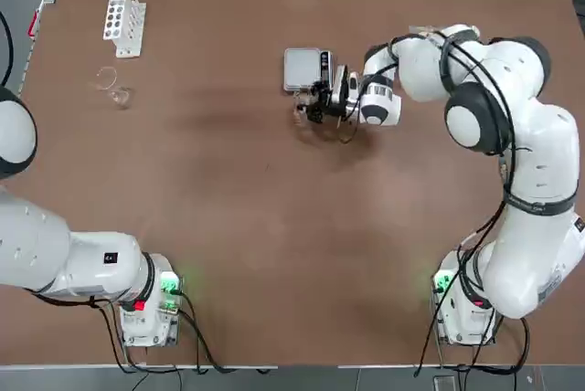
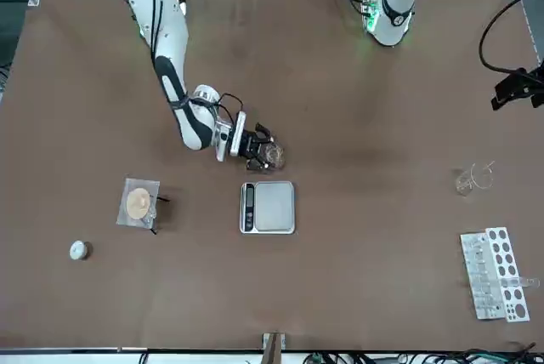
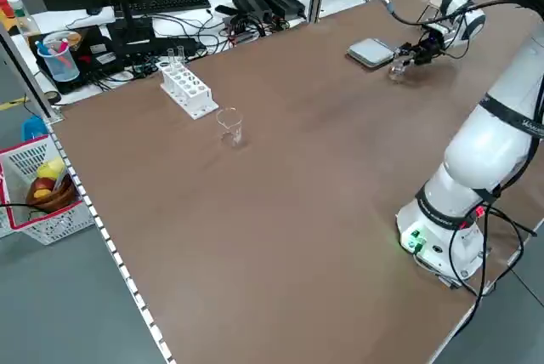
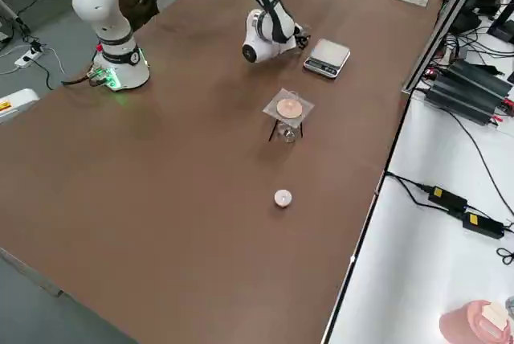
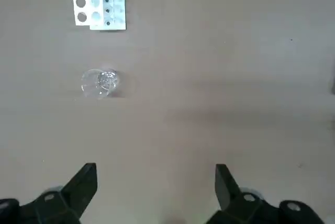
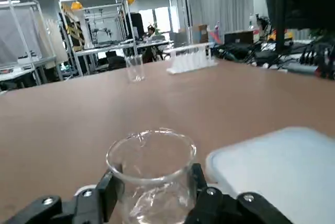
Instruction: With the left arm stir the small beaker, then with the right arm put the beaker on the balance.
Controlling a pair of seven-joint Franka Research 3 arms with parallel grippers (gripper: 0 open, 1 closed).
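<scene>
Right hand [image 6: 152,198]: fingers [image 6: 107,195] clamped on either side of the small beaker [image 6: 152,174], which sits upright between them, just beside the balance.
Small beaker, top view [image 1: 304,111]: on the counter [image 1: 274,227] at the balance's near corner, not on the plate.
Balance [image 2: 268,207]: flat, silver plate, dark control strip on one side; nothing on it.
Right arm [image 1: 512,163]: reaches from its base across to mid-counter, hand level.
Left hand [image 5: 157,192]: fingers spread wide, holding nothing, hanging above bare counter.
Larger beaker [image 5: 100,82]: upright, well apart from the small one, near the white tube rack [image 5: 99,0].
Round disc on a clear square [image 2: 139,203] and small white object [image 2: 78,250]: on the counter's right-arm side.
</scene>
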